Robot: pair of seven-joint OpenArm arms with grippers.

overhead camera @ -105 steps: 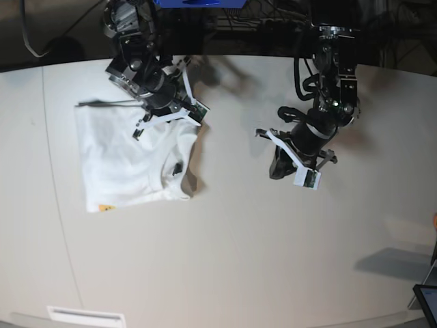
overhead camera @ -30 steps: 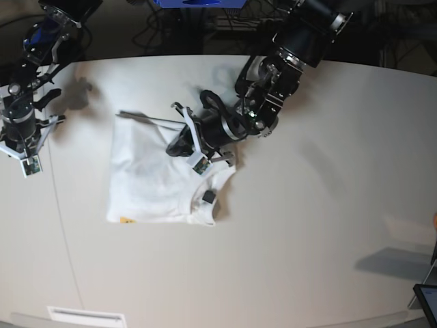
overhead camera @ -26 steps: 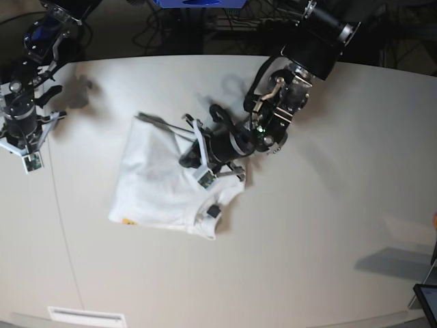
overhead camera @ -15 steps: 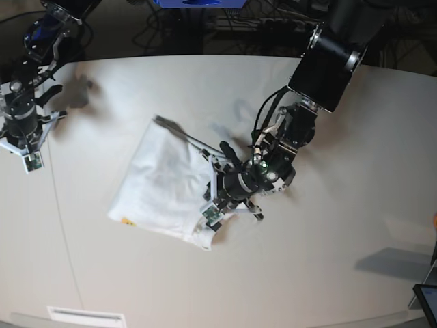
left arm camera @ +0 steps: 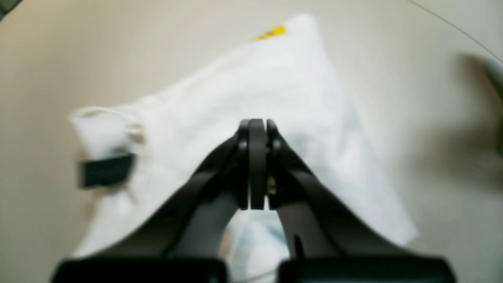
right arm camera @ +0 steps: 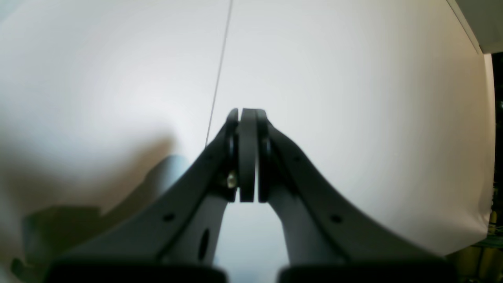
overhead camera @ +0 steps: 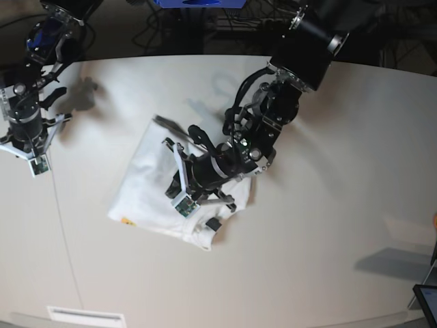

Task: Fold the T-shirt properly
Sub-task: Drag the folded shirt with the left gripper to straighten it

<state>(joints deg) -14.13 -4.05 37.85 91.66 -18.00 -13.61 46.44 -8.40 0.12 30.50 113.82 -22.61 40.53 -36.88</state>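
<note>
T-shirt lies folded beneath the left tool, clamped empty; right tool, also closed, sits well apart.

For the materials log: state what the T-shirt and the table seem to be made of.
T-shirt: soft white woven or knit cloth, matte; it creases and drapes in folds. Table: probably smooth laminate or painted board, pale and semi-matte; it shows soft shadows and a thin seam line.

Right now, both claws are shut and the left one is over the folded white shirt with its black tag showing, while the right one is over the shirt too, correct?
Not quite. The right claw is over bare table, away from the shirt, as its wrist view shows. The left claw is over the shirt.
</note>
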